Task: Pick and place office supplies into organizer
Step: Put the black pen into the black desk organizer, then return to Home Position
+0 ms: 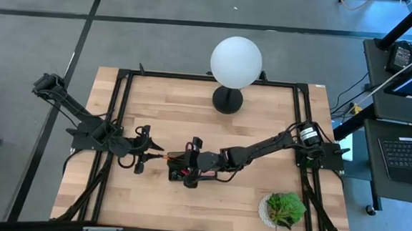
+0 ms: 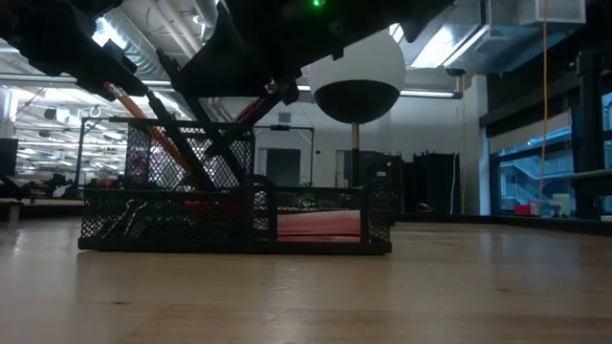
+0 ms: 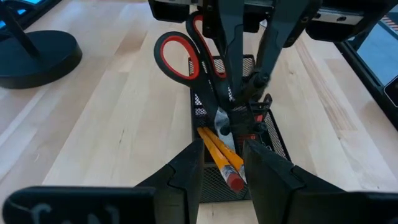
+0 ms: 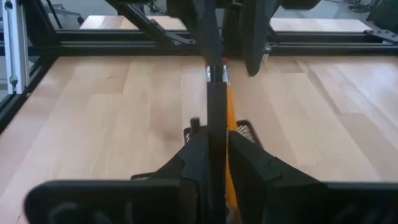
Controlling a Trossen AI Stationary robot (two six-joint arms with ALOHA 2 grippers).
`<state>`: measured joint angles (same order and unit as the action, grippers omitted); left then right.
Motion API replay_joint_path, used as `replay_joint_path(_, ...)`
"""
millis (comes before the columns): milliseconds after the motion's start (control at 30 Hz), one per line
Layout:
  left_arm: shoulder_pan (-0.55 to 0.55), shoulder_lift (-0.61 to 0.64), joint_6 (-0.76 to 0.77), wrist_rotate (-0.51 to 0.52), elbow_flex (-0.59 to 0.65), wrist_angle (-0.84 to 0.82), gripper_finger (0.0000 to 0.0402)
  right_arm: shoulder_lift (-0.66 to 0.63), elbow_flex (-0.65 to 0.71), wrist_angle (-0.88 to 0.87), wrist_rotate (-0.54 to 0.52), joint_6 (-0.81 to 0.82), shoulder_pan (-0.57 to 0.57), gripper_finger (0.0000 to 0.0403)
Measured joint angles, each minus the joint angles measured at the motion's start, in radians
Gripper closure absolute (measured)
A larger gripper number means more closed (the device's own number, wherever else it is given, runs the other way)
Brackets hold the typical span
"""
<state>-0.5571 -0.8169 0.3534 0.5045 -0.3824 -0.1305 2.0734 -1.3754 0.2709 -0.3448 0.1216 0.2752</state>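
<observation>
Nearest us, the right tool (image 4: 209, 140) pinches a black pen (image 4: 216, 109) upright over the organizer (image 1: 185, 167), mid-table; we judge it mid-placement, needing a straight lowering and release. Beside it the left tool (image 3: 222, 163) hovers part-open, empty, above two orange pencils (image 3: 219, 154) and scissors (image 3: 193, 56) already inside. Beyond, the lamp base (image 1: 228, 100) stands well apart, with bare table (image 1: 163, 106) around

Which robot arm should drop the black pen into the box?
The right. Its gripper is shut on the black pen, directly above the organizer. The left gripper waits beside it, open and empty.
</observation>
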Motion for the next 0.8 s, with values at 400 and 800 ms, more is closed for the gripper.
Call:
replay_joint_path(400,0.000,0.000,0.001,-0.002,0.000,0.000,0.0296,0.003,0.002,-0.006,0.002,0.006,0.000,0.0278)
replay_joint_path(800,0.000,0.060,-0.001,-0.043,0.002,0.015,0.0296,-0.131,0.003,-0.078,-0.001,0.007,0.005,0.0257)
